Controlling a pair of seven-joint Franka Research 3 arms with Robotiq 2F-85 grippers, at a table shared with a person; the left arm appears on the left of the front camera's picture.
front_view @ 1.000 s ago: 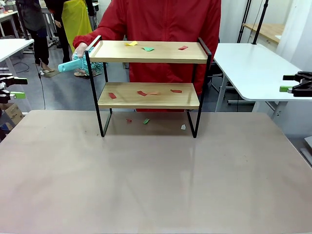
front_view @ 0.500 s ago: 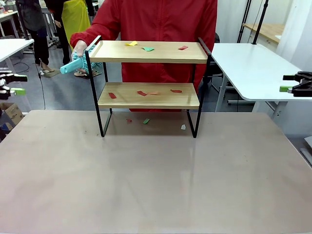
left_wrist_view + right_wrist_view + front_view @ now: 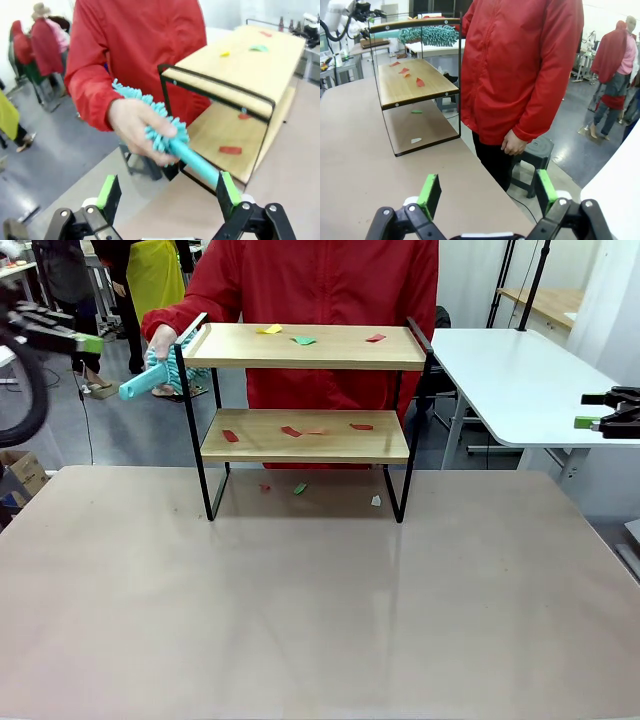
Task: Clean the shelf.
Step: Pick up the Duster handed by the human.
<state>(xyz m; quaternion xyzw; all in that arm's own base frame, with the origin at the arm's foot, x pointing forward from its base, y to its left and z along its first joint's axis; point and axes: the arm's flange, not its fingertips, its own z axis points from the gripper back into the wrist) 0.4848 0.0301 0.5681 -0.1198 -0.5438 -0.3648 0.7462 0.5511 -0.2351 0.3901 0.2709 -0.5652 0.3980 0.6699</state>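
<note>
The shelf (image 3: 305,348) stands at the table's far side, with coloured paper scraps (image 3: 303,340) on both boards and on the table under it. Behind it a person in red holds a teal duster (image 3: 148,380) in one hand (image 3: 163,340) beside the shelf's left end, handle pointing left. My left gripper (image 3: 80,335) hangs open, high at the far left, close to that handle. In the left wrist view the duster's handle (image 3: 196,161) reaches down toward my open left gripper (image 3: 167,192), near its right pad (image 3: 227,187). My right gripper (image 3: 588,410) is open at the right edge, empty (image 3: 487,192).
The wide beige table (image 3: 320,620) is bare in front of the shelf. A white side table (image 3: 520,380) stands at the right. Other people stand far back on the left (image 3: 150,280). Small scraps (image 3: 300,488) lie on the table between the shelf's legs.
My left gripper has risen from mid-height at the left edge and moved up toward the duster's handle. The person's hand with the duster shifted slightly. The right arm stayed still.
</note>
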